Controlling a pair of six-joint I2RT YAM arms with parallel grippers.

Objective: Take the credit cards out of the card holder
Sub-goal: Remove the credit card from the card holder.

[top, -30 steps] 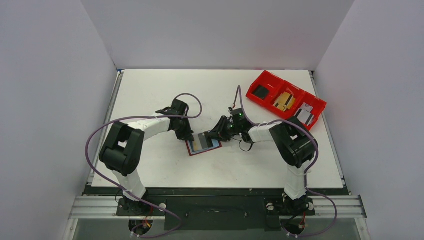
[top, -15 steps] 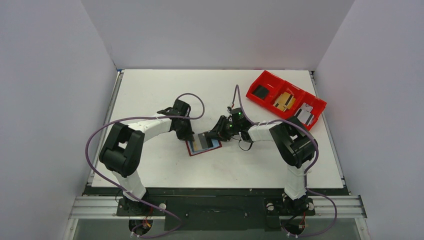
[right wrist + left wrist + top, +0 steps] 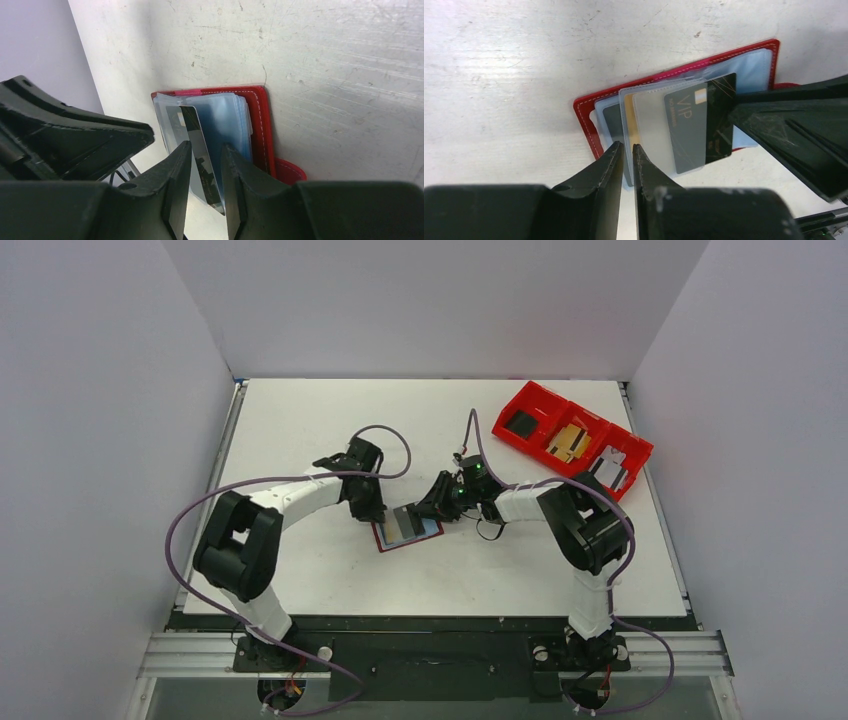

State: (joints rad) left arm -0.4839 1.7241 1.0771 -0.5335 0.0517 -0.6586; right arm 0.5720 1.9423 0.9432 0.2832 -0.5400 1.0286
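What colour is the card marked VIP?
The VIP card is black-grey with a small gold patch; clearest in the left wrist view.

Your left arm point(image 3: 290, 490) rises from its near base and bends right toward the middle. Your right arm point(image 3: 530, 502) mirrors it, bending left, so the two wrists face each other close together, not touching. Your left gripper point(image 3: 626, 146) points down with its jaws nearly together, and you cannot tell whether they pinch anything. Your right gripper point(image 3: 206, 146) sits low and tilted, its jaws closed partway on a credit card point(image 3: 195, 130).
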